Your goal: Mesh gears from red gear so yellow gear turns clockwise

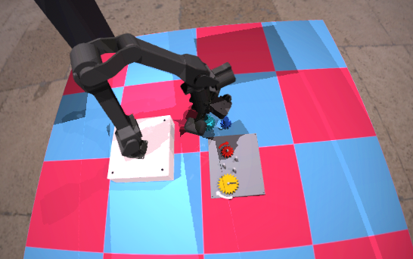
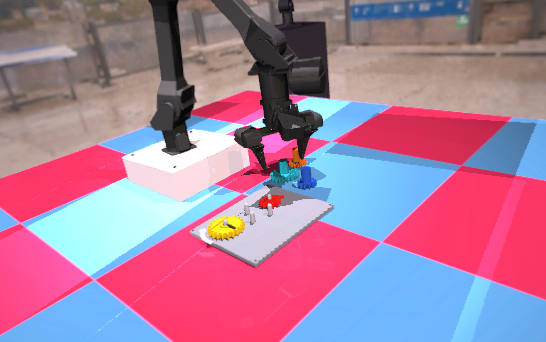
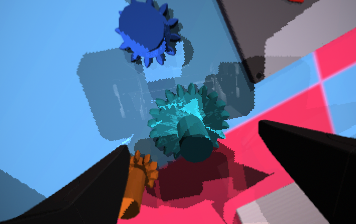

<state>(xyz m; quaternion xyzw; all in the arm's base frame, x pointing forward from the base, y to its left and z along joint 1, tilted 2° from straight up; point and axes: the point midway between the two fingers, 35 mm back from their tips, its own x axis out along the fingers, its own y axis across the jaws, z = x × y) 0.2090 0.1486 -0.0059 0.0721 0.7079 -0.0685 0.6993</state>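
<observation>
Standing wide apart with nothing between them, the fingers (image 1: pixel 209 120) (image 2: pixel 284 162) hang over the worktop around the teal gear (image 1: pixel 209 122) (image 2: pixel 284 174) (image 3: pixel 190 120), which stands beside the grey board (image 1: pixel 249 166) (image 2: pixel 295 220) (image 3: pixel 280 25) near the blue gear (image 1: pixel 225 123) (image 2: pixel 306 179) (image 3: pixel 142 25) and orange gear (image 2: pixel 297 159) (image 3: pixel 142 172). Only the red gear (image 1: pixel 227 153) (image 2: pixel 270 202) and yellow gear (image 1: pixel 226 186) (image 2: pixel 220 229) are mounted; three pegs between them remain bare, so the linking chain and final retreat are all left to do

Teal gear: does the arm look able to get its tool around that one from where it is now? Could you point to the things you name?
Probably yes: the open tool (image 2: pixel 284 160) (image 3: pixel 193 138) hangs over the teal gear (image 1: pixel 209 123) (image 2: pixel 284 172) (image 3: pixel 192 120), its upright stem between the spread fingers. The orange gear (image 2: pixel 297 161) (image 3: pixel 145 170), close by one finger, might get nudged.
</observation>
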